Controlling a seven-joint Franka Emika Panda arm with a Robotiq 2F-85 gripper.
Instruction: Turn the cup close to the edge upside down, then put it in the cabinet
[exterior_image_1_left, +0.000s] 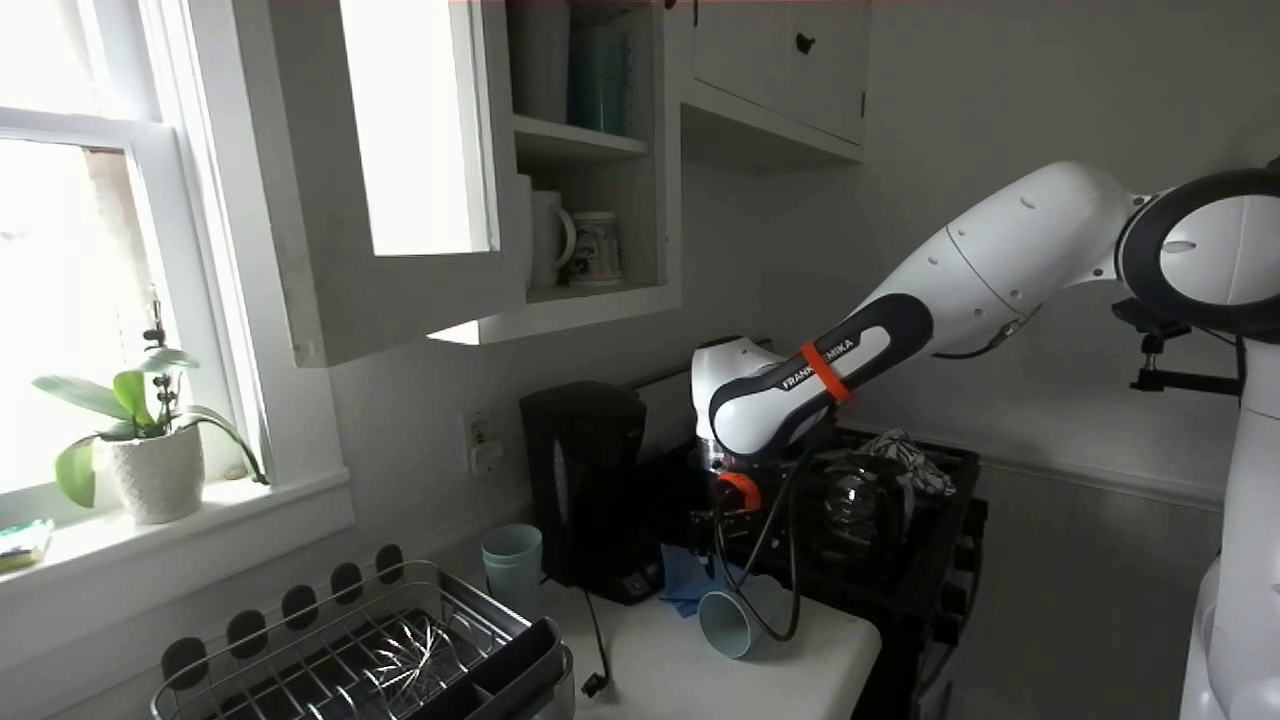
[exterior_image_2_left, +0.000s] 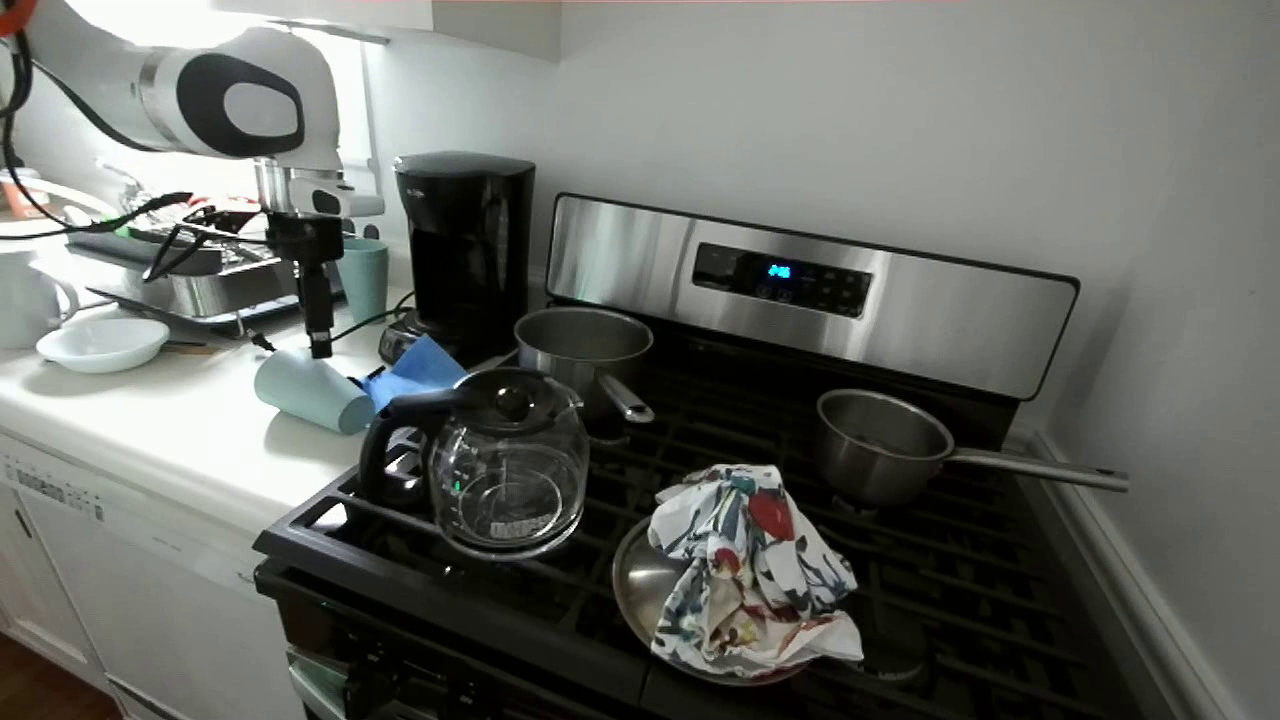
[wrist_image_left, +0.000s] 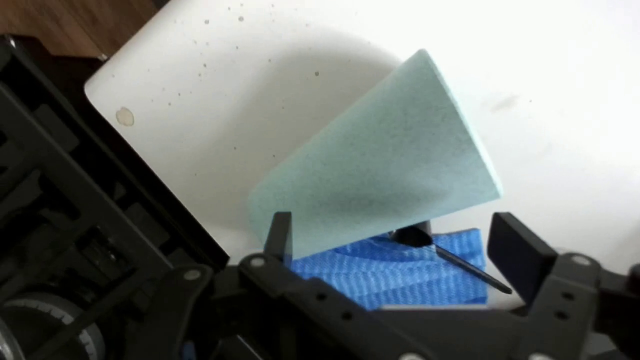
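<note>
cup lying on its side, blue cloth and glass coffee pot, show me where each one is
Cup on its side (wrist_image_left: 375, 155): wrist view, middle of its outer wall
Blue cloth (wrist_image_left: 385, 278): wrist view, its ribbed surface
Glass coffee pot (exterior_image_2_left: 508, 472): an exterior view, its clear body

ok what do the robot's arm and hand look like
The arm is white and rounded with dark panels, FRANKA EMIKA lettering partly under an orange band, and looping black cables. The hand is dark, with blocky fingers and round screw heads.

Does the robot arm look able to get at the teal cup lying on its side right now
Likely yes: the claw hangs open near the cup and nothing is seen lying on top of it, though the blue cloth alongside might get caught.
</note>
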